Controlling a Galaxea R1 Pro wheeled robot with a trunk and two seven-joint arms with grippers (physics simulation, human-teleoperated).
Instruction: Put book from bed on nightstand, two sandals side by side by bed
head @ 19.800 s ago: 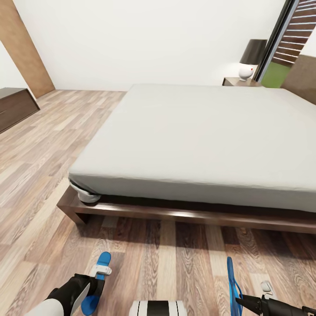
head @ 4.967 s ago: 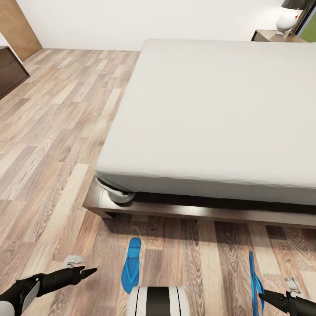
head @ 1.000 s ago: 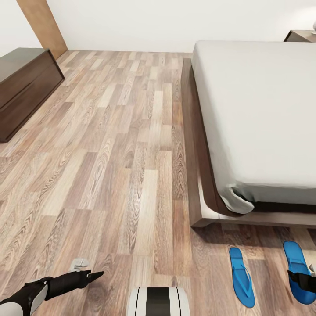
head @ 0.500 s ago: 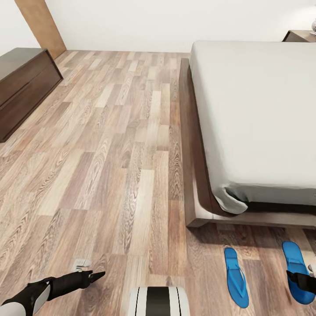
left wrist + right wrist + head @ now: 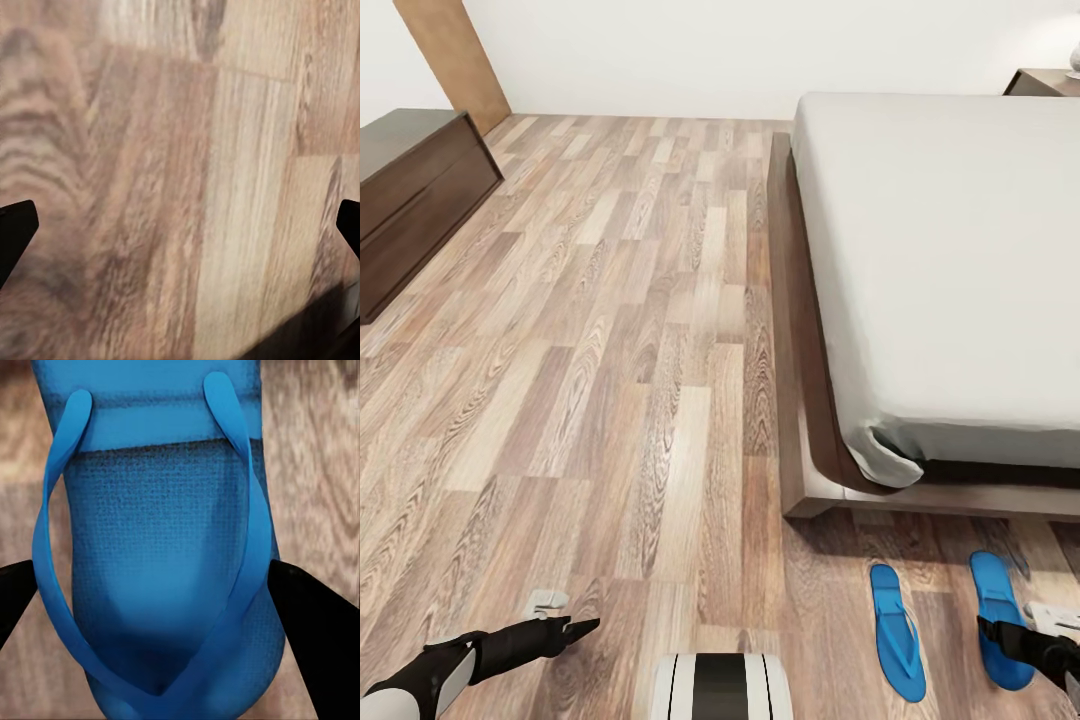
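Observation:
Two bright blue sandals lie flat on the wood floor just past the foot corner of the bed (image 5: 960,250). The left sandal (image 5: 897,632) lies free. The right sandal (image 5: 993,598) lies parallel to it, a small gap apart, with my right gripper (image 5: 1003,640) over its near end. In the right wrist view the two dark fingers press the sides of this sandal (image 5: 157,532), so the gripper (image 5: 161,600) is shut on it. My left gripper (image 5: 582,628) hangs low over bare floor, open and empty (image 5: 180,229). A nightstand (image 5: 1045,80) corner peeks out behind the bed. The book is out of view.
A long dark dresser (image 5: 410,190) stands along the left wall, with a brown wooden panel (image 5: 450,55) behind it. Wide wood floor (image 5: 620,330) stretches between dresser and bed. My base (image 5: 720,700) shows at the bottom edge.
My right gripper has slid the right sandal leftward, closer to the left sandal. The left sandal and left arm have stayed put. The view shifted slightly a second ago.

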